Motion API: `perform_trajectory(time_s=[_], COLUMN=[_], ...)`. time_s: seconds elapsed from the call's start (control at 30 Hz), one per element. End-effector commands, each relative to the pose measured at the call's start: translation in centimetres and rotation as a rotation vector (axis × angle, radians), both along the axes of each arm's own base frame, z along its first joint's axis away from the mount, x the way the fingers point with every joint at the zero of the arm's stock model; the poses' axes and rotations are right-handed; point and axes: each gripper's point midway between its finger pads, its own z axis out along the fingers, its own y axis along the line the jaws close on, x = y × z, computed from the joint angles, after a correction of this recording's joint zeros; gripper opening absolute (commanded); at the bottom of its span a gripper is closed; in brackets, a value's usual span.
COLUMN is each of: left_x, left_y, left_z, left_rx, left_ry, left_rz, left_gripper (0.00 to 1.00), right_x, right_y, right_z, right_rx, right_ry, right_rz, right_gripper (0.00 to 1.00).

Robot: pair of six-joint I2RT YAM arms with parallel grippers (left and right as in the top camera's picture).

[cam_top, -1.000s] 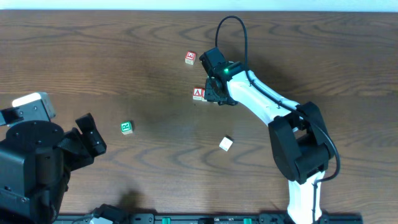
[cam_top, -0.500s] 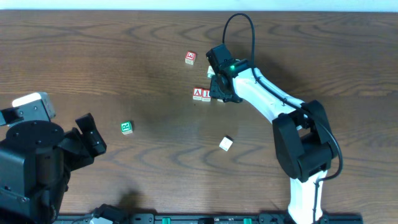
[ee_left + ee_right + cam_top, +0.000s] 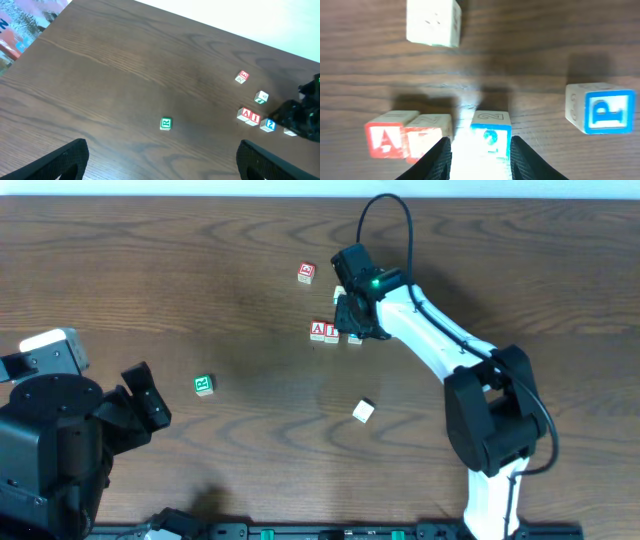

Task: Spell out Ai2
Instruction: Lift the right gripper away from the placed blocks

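Observation:
The A cube [image 3: 317,331] and the I cube [image 3: 331,332] touch side by side, red on white. Just right of them sits the blue 2 cube [image 3: 354,338], a small gap from the I. In the right wrist view the A [image 3: 382,139], I [image 3: 427,137] and 2 [image 3: 491,131] stand in a row. My right gripper [image 3: 480,160] is open round the 2 cube: one finger is close to its right side, and a bright gap shows on its left. My left gripper [image 3: 162,147] is wide open over bare table at the near left, holding nothing.
A blue P cube [image 3: 602,107] lies right of the row and a pale cube [image 3: 432,22] beyond it. A red-marked cube [image 3: 306,273] sits farther back, a green cube [image 3: 203,385] at mid left, and a plain cube [image 3: 363,411] nearer the front.
My right gripper has drawn back from the row, uncovering first the I cube and then the 2 cube. The A cube and the left arm have not moved.

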Motion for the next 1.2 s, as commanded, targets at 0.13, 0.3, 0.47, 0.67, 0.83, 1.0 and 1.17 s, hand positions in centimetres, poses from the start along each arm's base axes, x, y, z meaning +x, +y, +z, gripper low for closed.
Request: perform_trajectory(time_s=[0.13, 0.3, 0.47, 0.67, 0.83, 1.0, 1.17], left_x=[-0.1, -0.2, -0.2, -0.3, -0.3, -0.3, -0.3], left_y=[0.1, 0.1, 0.1, 0.1, 0.1, 0.1, 0.1], left_z=[0.1, 0.0, 0.0, -0.1, -0.1, -0.1, -0.1], left_rx=[0.001, 0.003, 0.003, 0.005, 0.005, 0.005, 0.005], left_ry=[0.002, 0.008, 0.009, 0.015, 0.015, 0.015, 0.015], left_rz=[0.001, 0.002, 0.001, 0.001, 0.001, 0.001, 0.001], left_gripper=[0.95, 0.95, 0.95, 0.96, 0.95, 0.95, 0.95], right_x=[2.2, 1.8, 1.1, 0.0, -0.8, -1.8, -2.3], right_y=[-3.8, -6.1, -6.3, -5.5, -5.2, -4.9, -4.3], right_z=[6.6, 5.9, 4.2, 1.9, 0.4, -1.0, -2.6], right_rx=[-0.077, -0.126, -0.136, -0.114, -0.097, -0.080, -0.066], right_ry=[-0.172, -0.126, -0.065, 0.006, 0.037, 0.061, 0.057], right_rz=[-0.054, -0.093, -0.102, -0.100, -0.092, -0.101, -0.085], right_gripper=[0.32, 0.21, 0.17, 0.14, 0.13, 0.11, 0.13])
